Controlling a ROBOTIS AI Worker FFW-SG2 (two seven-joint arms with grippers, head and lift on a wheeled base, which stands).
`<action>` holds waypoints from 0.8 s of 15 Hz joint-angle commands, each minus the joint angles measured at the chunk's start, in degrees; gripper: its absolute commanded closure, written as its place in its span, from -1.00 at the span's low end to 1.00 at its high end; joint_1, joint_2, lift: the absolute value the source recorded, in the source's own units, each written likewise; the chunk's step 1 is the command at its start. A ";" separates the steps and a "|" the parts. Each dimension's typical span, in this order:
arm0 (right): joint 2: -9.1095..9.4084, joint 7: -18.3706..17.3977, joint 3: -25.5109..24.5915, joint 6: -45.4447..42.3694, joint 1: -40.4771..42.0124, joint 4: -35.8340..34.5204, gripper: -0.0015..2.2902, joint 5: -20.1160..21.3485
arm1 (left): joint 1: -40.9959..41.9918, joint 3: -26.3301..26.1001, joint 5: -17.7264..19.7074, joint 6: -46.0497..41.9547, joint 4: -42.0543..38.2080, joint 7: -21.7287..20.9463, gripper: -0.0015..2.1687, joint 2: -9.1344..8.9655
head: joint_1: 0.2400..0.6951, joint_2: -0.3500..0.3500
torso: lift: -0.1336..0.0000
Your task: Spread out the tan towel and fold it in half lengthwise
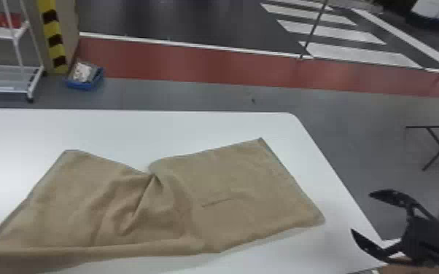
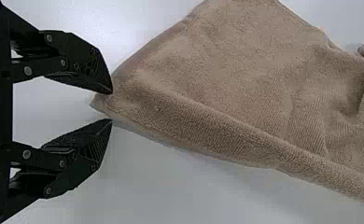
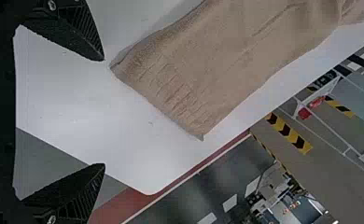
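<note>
One creased, nubbly tan towel (image 1: 237, 178), left fingers (image 2: 92, 70) partly open, right fingers (image 1: 393, 198) wide open, both empty

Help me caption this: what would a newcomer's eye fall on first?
The tan towel, pinched and rumpled at its middle, lies across the white table. Next comes the open black right gripper, low at the head view's right. Behind, yellow-and-black stripes stand out, upper left.

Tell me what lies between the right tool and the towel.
Bare white tabletop lies between the right tool and the tan towel, in the head view.
</note>
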 commanded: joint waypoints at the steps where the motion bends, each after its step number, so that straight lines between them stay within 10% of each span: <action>1: -1.02 -0.19 0.75 0.10 -0.53 0.38 -0.94 1.75 | -0.11 -0.83 -0.28 -0.70 -0.01 -0.25 -0.35 -0.15 | 1.00 -0.82 | -0.86; 12: -2.34 -0.19 4.09 0.63 -1.76 -1.20 -0.93 6.67 | -0.99 -1.97 -3.44 0.88 0.08 1.07 0.22 0.21 | 1.00 -0.79 | -0.86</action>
